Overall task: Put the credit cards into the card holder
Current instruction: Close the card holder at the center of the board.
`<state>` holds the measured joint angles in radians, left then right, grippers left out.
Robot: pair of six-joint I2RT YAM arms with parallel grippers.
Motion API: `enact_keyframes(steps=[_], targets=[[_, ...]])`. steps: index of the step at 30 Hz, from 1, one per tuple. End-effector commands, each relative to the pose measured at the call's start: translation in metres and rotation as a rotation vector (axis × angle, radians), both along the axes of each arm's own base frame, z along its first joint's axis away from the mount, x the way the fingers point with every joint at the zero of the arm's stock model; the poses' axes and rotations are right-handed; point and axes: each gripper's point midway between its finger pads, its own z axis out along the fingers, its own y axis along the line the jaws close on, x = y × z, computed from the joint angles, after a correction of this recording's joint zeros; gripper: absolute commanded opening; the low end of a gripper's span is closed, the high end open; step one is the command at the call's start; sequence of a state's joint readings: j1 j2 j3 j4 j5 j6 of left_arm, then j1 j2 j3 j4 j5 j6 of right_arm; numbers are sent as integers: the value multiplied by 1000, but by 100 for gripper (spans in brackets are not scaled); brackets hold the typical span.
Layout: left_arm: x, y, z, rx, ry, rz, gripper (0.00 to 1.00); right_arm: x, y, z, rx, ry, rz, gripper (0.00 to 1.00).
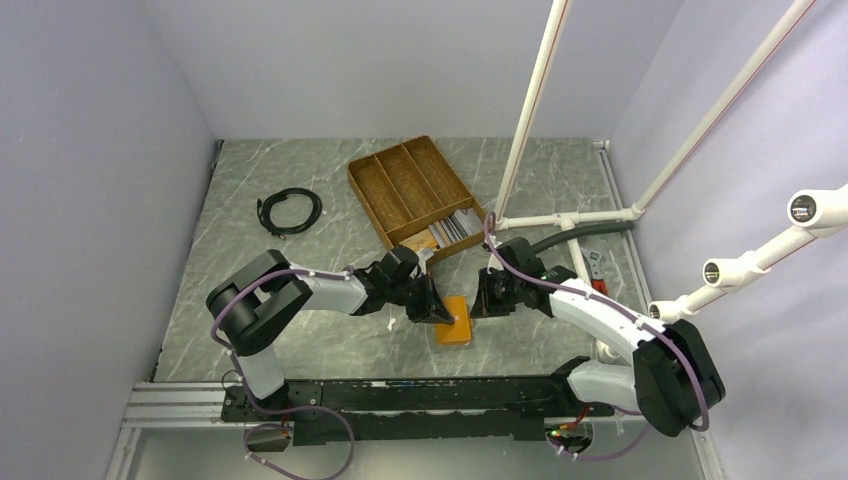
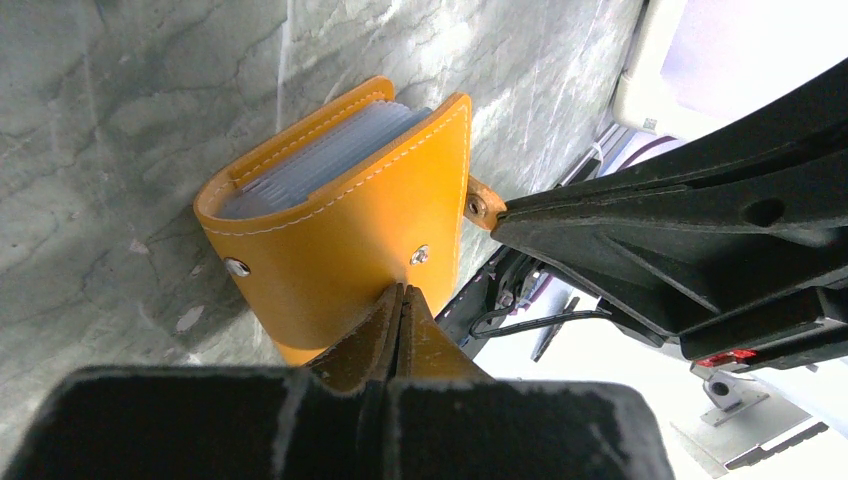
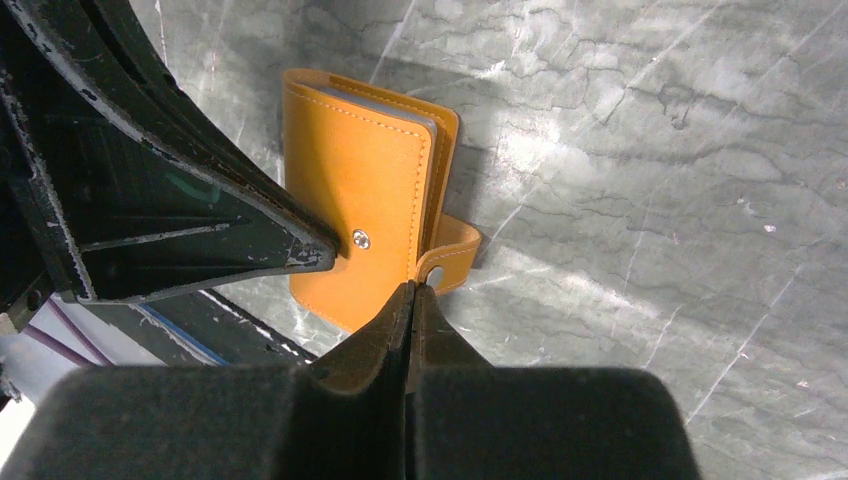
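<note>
While card holder (image 1: pixel 456 324) lies closed | its tab (image 3: pixel 448 252) at 3 o'clock, right gripper (image 1: pixel 478 307) pressed together there | left gripper (image 1: pixel 440 315) likewise, 9 o'clock.

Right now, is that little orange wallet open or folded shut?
Folded shut: the wallet has its covers together, though its strap sticks out unfastened.

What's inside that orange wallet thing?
Between the card holder's orange covers you can see pale, see-through sleeves stacked together. The nearly closed cover hides whether anything sits in them.
</note>
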<state>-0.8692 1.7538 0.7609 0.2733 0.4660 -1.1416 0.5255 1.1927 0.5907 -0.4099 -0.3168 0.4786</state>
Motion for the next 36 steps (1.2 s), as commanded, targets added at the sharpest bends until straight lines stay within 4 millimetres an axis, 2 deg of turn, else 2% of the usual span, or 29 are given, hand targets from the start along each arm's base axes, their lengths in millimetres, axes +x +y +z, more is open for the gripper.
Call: enact_keyframes(steps=[1, 4, 6, 12, 20, 29, 34, 36], targets=[[-5, 17, -27, 102, 13, 21, 0, 10, 2, 16, 11, -76, 3, 0], [-5, 17, -27, 99, 14, 20, 0, 11, 2, 19, 12, -86, 14, 17], [-5, 16, -28, 97, 16, 19, 0, 12, 4, 21, 15, -91, 21, 24], [-5, 14, -27, 92, 15, 18, 0, 12, 9, 18, 9, -75, 43, 31], [-7, 14, -28, 88, 21, 16, 0, 14, 9, 11, -17, -58, 33, 30], [-7, 14, -28, 84, 17, 16, 0, 16, 4, 7, -45, -54, 11, 18], [-8, 14, -27, 85, 16, 16, 0, 17, 1, 7, -61, -57, -2, 17], [-8, 14, -28, 85, 18, 17, 0, 17, 0, 6, -67, -55, -3, 20]])
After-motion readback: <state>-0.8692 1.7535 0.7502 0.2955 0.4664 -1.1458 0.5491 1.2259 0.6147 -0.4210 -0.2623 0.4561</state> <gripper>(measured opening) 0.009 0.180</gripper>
